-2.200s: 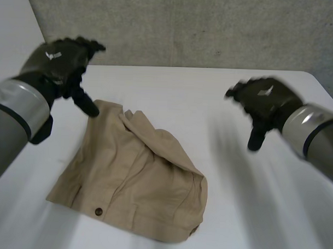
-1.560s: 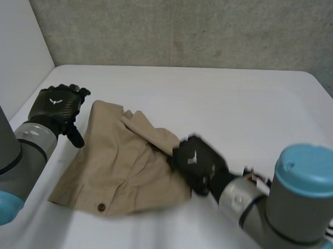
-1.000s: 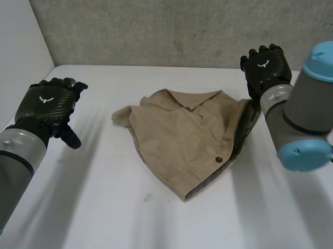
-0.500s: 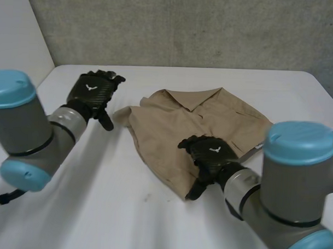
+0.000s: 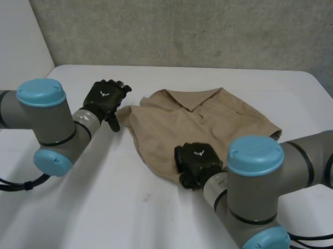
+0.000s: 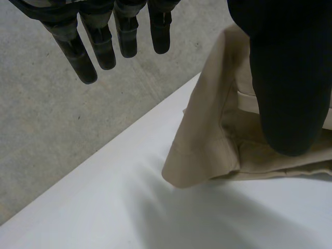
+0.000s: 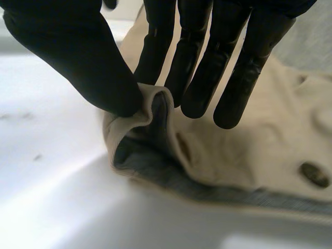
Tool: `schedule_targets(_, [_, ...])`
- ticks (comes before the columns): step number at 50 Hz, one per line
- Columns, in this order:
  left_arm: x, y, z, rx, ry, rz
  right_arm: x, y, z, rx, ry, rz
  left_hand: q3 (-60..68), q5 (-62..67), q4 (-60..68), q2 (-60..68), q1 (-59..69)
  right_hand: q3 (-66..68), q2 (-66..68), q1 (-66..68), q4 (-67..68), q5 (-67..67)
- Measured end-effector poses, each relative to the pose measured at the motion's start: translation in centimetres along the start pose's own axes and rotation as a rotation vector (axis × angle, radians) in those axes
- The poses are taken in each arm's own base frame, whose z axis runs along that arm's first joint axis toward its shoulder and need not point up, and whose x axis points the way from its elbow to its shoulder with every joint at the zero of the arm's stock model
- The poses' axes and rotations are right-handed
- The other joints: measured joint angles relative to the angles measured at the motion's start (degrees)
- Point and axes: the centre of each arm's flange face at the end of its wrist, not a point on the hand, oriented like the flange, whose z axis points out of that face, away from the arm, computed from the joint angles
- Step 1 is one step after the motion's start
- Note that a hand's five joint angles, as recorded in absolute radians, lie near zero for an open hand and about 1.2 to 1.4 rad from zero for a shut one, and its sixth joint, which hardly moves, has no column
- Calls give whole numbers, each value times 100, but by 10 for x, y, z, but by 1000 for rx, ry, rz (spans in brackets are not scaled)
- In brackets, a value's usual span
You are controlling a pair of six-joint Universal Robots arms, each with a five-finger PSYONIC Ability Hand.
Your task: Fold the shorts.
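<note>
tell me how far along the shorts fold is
Done: no tidy fold shows; the shorts lie rumpled on the table. In hand: the right robot hand pinches their near corner, the left robot hand is open beside their left corner. Left: the folding itself.

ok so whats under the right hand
The near corner of the shorts, pinched between the thumb and fingers of the right hand. Grey lining shows inside the raised fold. Whatever lies beneath the cloth itself is covered.
</note>
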Motion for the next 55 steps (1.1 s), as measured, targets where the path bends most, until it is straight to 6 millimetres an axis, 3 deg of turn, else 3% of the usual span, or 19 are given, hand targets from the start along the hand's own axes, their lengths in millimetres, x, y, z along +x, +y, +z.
schedule_targets(8, [0, 5, -5, -23, 0, -4, 8, -28, -13, 98, 45, -43, 0, 0, 0, 0, 0, 24, 2, 0, 49, 52])
schedule_targets(16, [1, 7, -4, -24, 5, -2, 18, -23, -30, 43, 85, -278, 0, 0, 0, 0, 1, 24, 2, 0, 49, 60])
schedule_targets(21, [1, 9, 1, -11, 3, 1, 22, -17, -40, 4, 95, -375, 914, 916, 939, 996, 1012, 24, 2, 0, 52, 60])
schedule_targets(25, [2, 13, 9, 11, 1, 3, 27, -17, -47, -7, 110, -385, 3281, 3245, 3313, 3353, 3559, 24, 2, 0, 59, 60])
schedule_targets(27, [4, 16, 14, 26, 10, 4, 32, -17, -49, -12, 123, -376, 4628, 4597, 4671, 4653, 4873, 24, 2, 0, 68, 60])
schedule_targets(30, [8, 21, 18, 40, 37, 4, 39, -17, -50, -17, 144, -358, 5373, 5177, 5434, 5413, 5182, 24, 2, 0, 68, 60])
schedule_targets(35, [11, 22, 18, 48, 63, 4, 47, -18, -49, -20, 169, -323, 5456, 5177, 5486, 5492, 5182, -2, -22, -34, 41, 38])
schedule_targets(36, [12, 20, 16, 51, 70, 3, 51, -19, -48, -18, 178, -289, 5456, 5177, 5486, 5494, 5182, -1157, -1172, -832, -1173, -927])
schedule_targets(39, [10, 14, 11, 59, 73, 4, 54, -20, -48, -16, 185, -228, 5456, 5177, 5486, 5494, 5182, -1696, -1738, -1246, -1717, -1426])
schedule_targets(41, [9, 8, 6, 64, 73, 4, 56, -21, -49, -20, 188, -172, 5456, 5177, 5486, 5494, 5182, -3015, -3017, -2314, -3050, -2786])
schedule_targets(43, [8, 2, 0, 69, 72, 5, 56, -21, -52, -37, 186, -101, 5457, 5177, 5487, 5495, 5182, -3469, -3455, -2708, -3517, -3274])
schedule_targets(55, [11, 2, -10, 58, 80, 5, 47, -20, -73, -105, 150, 115, 5476, 5177, 5504, 5507, 5182, -4204, -4158, -3305, -4315, -4086])
